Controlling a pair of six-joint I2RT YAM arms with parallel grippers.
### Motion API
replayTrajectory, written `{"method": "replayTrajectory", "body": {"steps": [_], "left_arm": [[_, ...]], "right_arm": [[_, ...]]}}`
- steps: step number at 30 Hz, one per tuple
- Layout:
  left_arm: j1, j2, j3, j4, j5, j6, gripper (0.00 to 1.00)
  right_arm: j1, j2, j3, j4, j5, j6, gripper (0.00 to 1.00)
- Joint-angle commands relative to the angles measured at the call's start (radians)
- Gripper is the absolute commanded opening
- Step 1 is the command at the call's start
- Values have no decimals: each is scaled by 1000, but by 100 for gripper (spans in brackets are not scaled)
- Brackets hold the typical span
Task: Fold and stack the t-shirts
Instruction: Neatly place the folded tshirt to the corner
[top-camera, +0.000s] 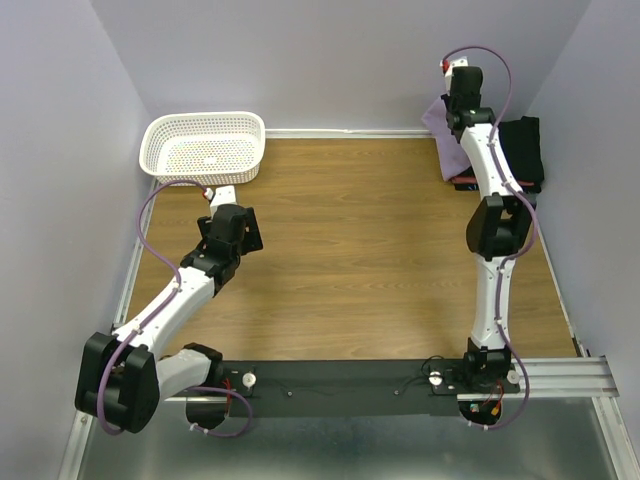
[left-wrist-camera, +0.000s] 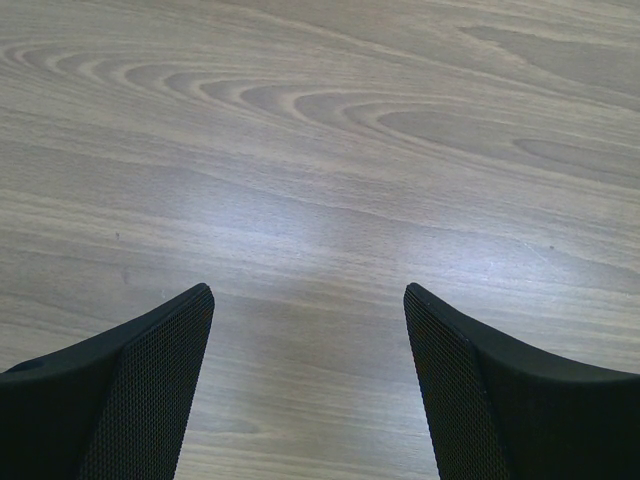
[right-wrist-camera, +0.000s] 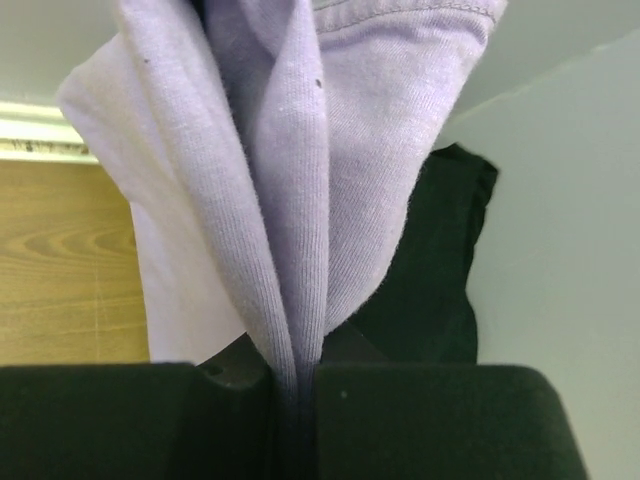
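Top external | right arm (top-camera: 490, 170) extended | right gripper (right-wrist-camera: 295, 390) pinching lavender shirt (right-wrist-camera: 300, 170)

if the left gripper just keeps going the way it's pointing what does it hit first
Most likely the bare wooden table: the left gripper stands open, and its wrist view shows only wood grain ahead, with nothing in between. How far off the surface is remains unclear.

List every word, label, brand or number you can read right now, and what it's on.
No text can be read in any view.
The lavender shirt, black shirts, white basket and wooden table show no print.
The white tab by the left wrist is too small to read.
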Motion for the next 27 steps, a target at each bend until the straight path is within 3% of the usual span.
{"method": "replayTrajectory", "body": {"steps": [1,19,27], "left_arm": [[2,3,5,24,-32,-5,85],[2,32,7,25,-15,-3,85],[2,48,7,25,-15,-8,85]], "right_arm": [[-6,-86,55,13,-12,2,1],[-109,-33,-12,62,-3,-16,2],[-111,58,-52,238,119,-165,6]]}}
